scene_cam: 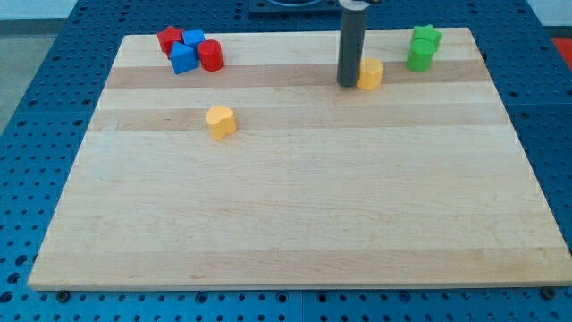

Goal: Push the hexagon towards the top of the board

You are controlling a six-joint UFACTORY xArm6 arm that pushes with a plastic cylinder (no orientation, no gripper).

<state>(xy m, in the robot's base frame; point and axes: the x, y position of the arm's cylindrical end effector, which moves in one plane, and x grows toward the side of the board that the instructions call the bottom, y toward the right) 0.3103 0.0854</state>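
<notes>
A yellow hexagon block (371, 73) sits near the view's top, right of centre, on the wooden board (295, 206). My tip (347, 83) stands just to the left of it, touching or nearly touching its left side. The rod rises straight up out of the view's top. A second yellow block (221, 121), heart-like in shape, lies left of centre, well apart from my tip.
A cluster of red and blue blocks (189, 50) sits at the view's top left. Two green blocks (424, 46) sit at the top right, close to the board's top edge. A blue perforated table surrounds the board.
</notes>
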